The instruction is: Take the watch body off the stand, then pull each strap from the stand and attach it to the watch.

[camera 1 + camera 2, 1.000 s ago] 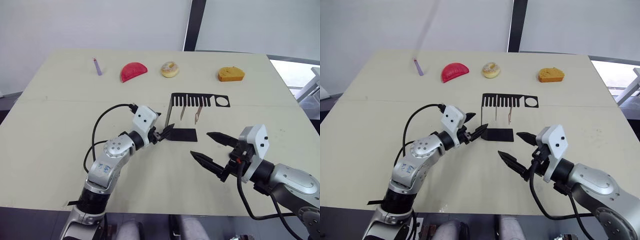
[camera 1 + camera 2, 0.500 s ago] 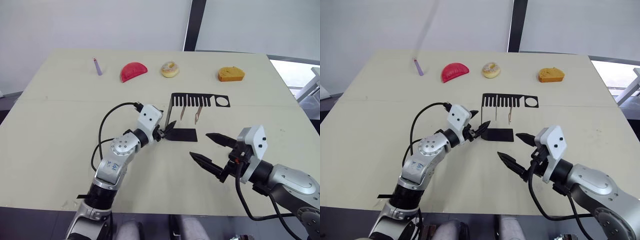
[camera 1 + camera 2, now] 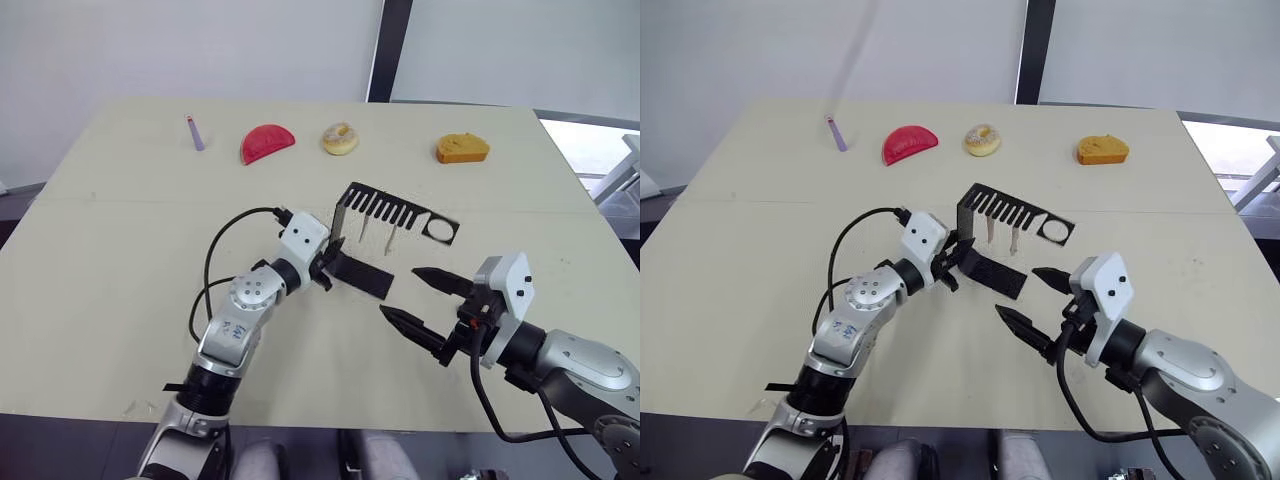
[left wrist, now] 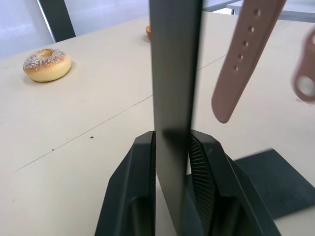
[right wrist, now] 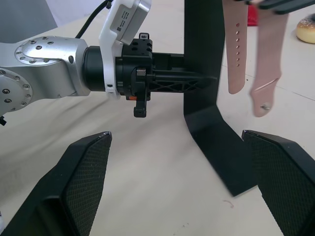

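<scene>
The black stand (image 3: 395, 210) sits mid-table, turned at an angle, its foot (image 3: 360, 274) skewed toward my right gripper. My left gripper (image 3: 328, 262) is shut on the stand's upright (image 4: 174, 73), one finger on each side of the sheet. Two pinkish-tan straps (image 3: 366, 226) (image 3: 392, 235) hang from the comb slots; they swing close in the left wrist view as the straps (image 4: 241, 59). My right gripper (image 3: 400, 290) is open, just in front of the foot and not touching it. The watch body is out of view.
Along the far edge lie a purple stick (image 3: 194, 132), a red half-round piece (image 3: 267, 142), a doughnut (image 3: 340, 138) and an orange piece (image 3: 461, 148). Bare tabletop (image 3: 120, 250) spreads to the left of my left arm.
My left gripper moved onto the stand's upright and shut on it. The stand has swung, so its comb arm and foot now sit at an angle. The right gripper has barely moved.
</scene>
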Controlling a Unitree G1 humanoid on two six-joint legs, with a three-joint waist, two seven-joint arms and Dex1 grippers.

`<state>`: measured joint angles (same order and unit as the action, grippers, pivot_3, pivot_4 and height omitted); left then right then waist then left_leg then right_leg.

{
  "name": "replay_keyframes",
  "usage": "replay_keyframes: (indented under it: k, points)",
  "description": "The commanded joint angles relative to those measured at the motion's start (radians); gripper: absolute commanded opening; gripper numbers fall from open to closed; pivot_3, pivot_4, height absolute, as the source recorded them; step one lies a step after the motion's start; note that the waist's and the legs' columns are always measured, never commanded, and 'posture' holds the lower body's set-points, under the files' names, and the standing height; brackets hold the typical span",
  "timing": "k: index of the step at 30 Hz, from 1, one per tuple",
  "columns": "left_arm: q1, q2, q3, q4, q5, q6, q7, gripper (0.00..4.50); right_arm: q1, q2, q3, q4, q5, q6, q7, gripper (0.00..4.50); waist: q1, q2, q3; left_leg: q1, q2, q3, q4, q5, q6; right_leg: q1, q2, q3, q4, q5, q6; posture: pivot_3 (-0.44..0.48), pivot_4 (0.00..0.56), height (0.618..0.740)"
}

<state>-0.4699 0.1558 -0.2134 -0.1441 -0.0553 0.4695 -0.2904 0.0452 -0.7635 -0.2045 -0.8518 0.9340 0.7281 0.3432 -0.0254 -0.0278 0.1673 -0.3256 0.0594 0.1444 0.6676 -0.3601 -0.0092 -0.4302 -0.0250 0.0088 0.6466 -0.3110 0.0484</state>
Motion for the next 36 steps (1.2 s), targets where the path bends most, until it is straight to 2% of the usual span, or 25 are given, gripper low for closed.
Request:
replay_keyframes:
  k: [1, 20, 23, 24, 32, 36]
  points:
    - [-0.019, -0.010, 0.006, -0.021, 0.010, -0.014, 0.006, 1.38, -0.008, 0.003, -0.020, -0.025, -0.005, -0.008, -0.014, 4.50, 0.000, 0.000, 0.000, 0.000, 0.000, 0.000, 0.000, 0.000, 0.000, 0.000, 0.000, 0.000, 0.000, 0.000, 0.000, 0.000, 0.150, 0.737]
    - [-0.068, -0.015, 0.017, 0.051, 0.023, -0.060, -0.015, 1.38, -0.004, 0.006, -0.026, -0.033, -0.006, -0.001, -0.027, 4.50, 0.000, 0.000, 0.000, 0.000, 0.000, 0.000, 0.000, 0.000, 0.000, 0.000, 0.000, 0.000, 0.000, 0.000, 0.000, 0.000, 0.150, 0.737]
    - [-0.064, -0.018, 0.012, 0.052, 0.025, -0.078, -0.019, 0.55, -0.004, 0.007, -0.027, -0.036, -0.014, -0.003, -0.035, 4.50, 0.000, 0.000, 0.000, 0.000, 0.000, 0.000, 0.000, 0.000, 0.000, 0.000, 0.000, 0.000, 0.000, 0.000, 0.000, 0.000, 0.150, 0.737]
    - [-0.060, -0.022, 0.008, 0.049, 0.027, -0.079, -0.017, 0.04, -0.003, 0.007, -0.026, -0.039, -0.018, -0.003, -0.039, 4.50, 0.001, 0.000, 0.000, 0.000, 0.000, 0.000, 0.000, 0.000, 0.000, 0.000, 0.000, 0.000, 0.000, 0.000, 0.000, 0.000, 0.150, 0.737]
    - [-0.057, -0.055, 0.005, 0.045, 0.038, -0.061, 0.014, 0.04, -0.002, 0.021, 0.004, -0.104, -0.030, 0.021, -0.115, 4.50, 0.000, 0.000, 0.000, 0.000, 0.000, 0.000, 0.000, 0.000, 0.000, 0.000, 0.000, 0.000, 0.000, 0.000, 0.000, 0.000, 0.150, 0.737]
    - [-0.048, -0.073, 0.002, 0.039, 0.046, -0.049, 0.038, 0.04, -0.017, 0.053, 0.020, -0.136, -0.048, 0.057, -0.217, 4.50, 0.001, 0.000, 0.000, 0.000, 0.000, 0.000, 0.000, 0.000, 0.000, 0.000, 0.000, 0.000, -0.001, 0.000, 0.000, 0.000, 0.150, 0.737]
